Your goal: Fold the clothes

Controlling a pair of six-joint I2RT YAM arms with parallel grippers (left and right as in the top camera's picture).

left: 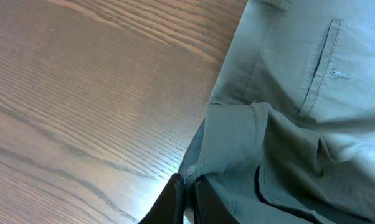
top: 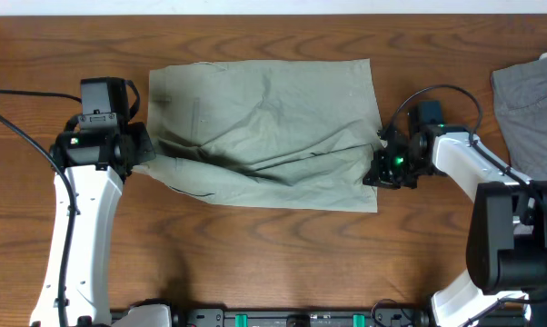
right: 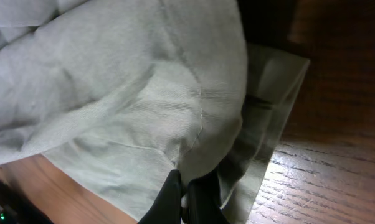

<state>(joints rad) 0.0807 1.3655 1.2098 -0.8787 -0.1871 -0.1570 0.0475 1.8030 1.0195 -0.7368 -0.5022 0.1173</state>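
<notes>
The pale khaki-green shorts (top: pixel 264 127) lie spread across the middle of the wooden table, wrinkled, with a raised fold running from left to right. My left gripper (top: pixel 139 150) is shut on the shorts' left edge; the left wrist view shows its fingers (left: pixel 189 185) pinching the cloth (left: pixel 287 124) near the stitched pocket (left: pixel 321 68). My right gripper (top: pixel 380 168) is shut on the shorts' right edge; the right wrist view shows its fingers (right: pixel 184 186) pinching a lifted fold of cloth (right: pixel 125 93) above the lower layer.
A darker grey garment (top: pixel 532 104) lies at the table's right edge, behind the right arm. Bare wood (top: pixel 255 263) runs along the front of the table and to the left of the shorts (left: pixel 81 93).
</notes>
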